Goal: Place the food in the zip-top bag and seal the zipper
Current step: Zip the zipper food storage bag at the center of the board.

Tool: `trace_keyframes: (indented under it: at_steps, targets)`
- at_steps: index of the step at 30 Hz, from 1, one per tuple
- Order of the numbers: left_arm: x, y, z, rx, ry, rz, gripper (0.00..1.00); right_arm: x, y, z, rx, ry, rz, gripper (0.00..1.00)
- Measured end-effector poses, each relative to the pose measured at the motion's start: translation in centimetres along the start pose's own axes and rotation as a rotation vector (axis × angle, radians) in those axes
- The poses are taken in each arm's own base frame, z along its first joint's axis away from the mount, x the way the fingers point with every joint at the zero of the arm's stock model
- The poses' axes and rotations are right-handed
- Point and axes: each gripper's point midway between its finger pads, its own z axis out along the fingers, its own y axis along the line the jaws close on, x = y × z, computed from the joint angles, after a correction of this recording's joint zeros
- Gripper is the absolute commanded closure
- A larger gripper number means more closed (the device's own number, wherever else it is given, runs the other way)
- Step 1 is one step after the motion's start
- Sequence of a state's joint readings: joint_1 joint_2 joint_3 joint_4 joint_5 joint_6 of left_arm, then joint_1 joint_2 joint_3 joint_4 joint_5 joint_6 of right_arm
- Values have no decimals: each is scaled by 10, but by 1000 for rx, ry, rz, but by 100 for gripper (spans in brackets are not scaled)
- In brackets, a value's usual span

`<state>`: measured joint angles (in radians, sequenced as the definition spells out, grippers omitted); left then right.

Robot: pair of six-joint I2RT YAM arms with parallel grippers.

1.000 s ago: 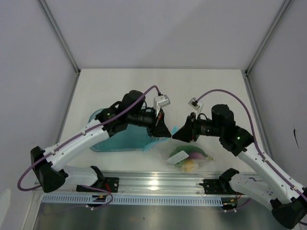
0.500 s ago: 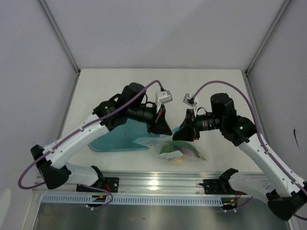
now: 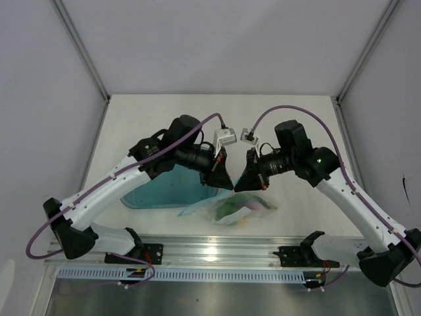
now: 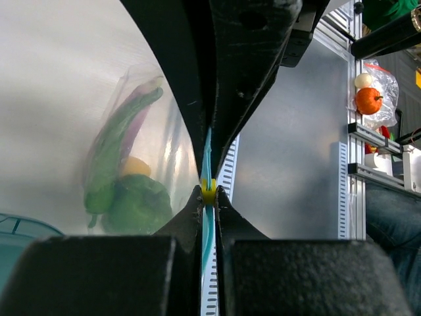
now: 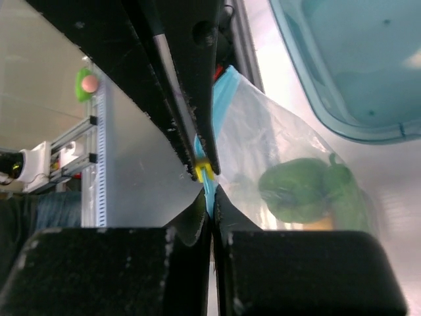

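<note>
The zip-top bag hangs just above the table's near edge, and the two grippers hold it by its top edge. Its blue-teal zipper runs straight through my left gripper, which is shut on it beside a small yellow slider tab. My right gripper faces it tip to tip and is shut on the same zipper. The food is inside the bag: a green vegetable, a yellow fruit and a pink-purple piece. In the top view the grippers nearly touch.
A translucent teal tray lies on the table under the left arm, just left of the bag. The aluminium rail with the arm bases runs along the near edge. White walls enclose the table on three sides.
The right gripper's jaws have closed onto the zipper. Both grippers rose a little, and the bag shifted left, closer to the tray.
</note>
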<state>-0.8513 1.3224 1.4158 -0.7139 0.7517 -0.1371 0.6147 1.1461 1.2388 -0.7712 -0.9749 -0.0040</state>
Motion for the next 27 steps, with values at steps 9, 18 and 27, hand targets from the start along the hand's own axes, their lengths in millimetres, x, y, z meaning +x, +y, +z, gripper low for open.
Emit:
trace_keyframes:
  at_steps: [9, 18, 27]
  targets:
    - [-8, 20, 3, -79, -34, 8, 99, -23, -35, -13, 346, -151, 75, 100]
    - [4, 37, 9, -128, -41, -17, 99, -44, -56, -40, 518, -346, 192, 100]
    - [29, 42, 2, -181, -31, -55, 99, -53, -79, -87, 607, -539, 293, 100]
